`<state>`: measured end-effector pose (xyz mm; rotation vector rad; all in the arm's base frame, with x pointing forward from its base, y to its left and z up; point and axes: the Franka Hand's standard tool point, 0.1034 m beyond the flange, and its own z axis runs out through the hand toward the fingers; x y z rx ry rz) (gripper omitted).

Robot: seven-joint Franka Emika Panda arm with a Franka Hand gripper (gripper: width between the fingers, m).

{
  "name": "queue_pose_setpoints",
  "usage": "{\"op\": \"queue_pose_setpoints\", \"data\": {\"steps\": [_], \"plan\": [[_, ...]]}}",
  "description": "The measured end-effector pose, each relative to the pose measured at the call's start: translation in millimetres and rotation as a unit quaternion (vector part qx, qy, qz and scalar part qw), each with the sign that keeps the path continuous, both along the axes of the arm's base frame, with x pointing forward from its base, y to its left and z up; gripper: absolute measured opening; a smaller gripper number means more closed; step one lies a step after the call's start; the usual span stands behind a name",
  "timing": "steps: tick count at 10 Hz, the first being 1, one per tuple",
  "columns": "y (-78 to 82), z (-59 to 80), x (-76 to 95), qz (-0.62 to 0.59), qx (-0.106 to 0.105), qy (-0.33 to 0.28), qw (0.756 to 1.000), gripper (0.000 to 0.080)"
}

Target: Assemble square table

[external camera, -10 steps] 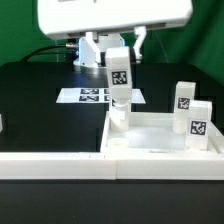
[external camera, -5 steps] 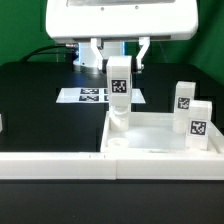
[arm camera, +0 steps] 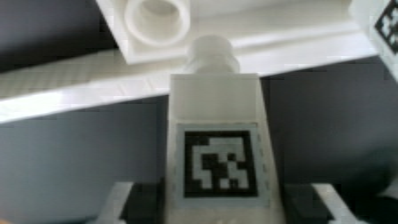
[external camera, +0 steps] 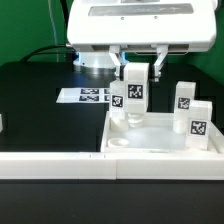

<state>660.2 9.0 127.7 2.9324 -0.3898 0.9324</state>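
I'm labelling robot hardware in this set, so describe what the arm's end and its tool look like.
In the exterior view the arm's end is a wide, rounded white housing with a grey recessed panel on its face and a blue glow beneath it. The tool below has two slim pale fingers. No cables show on the arm itself. The wrist view shows only light grey finger edges.

Setting: robotics laboratory bench. Evidence: a black matte table (external camera: 40, 120) served as the work surface, with a green backdrop behind it and black cables trailing at the rear. The marker board (external camera: 88, 95), flat and printed with black-and-white tags, lay fixed on the table. White plastic furniture parts carried similar tags: a tagged leg (external camera: 133, 92), three further legs (external camera: 190, 112) and the tray-like square top (external camera: 160, 138). A white robot arm housing (external camera: 140, 25) hung overhead.
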Motion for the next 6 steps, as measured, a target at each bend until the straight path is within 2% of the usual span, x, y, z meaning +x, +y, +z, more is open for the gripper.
{"op": "queue_pose_setpoints", "data": {"steps": [3, 6], "plan": [[0.0, -3.2, -0.7, 0.002, -0.008, -0.01, 1.0, 0.029], [-15.8, -15.5, -6.2, -0.001, -0.017, 0.001, 1.0, 0.029]]}}
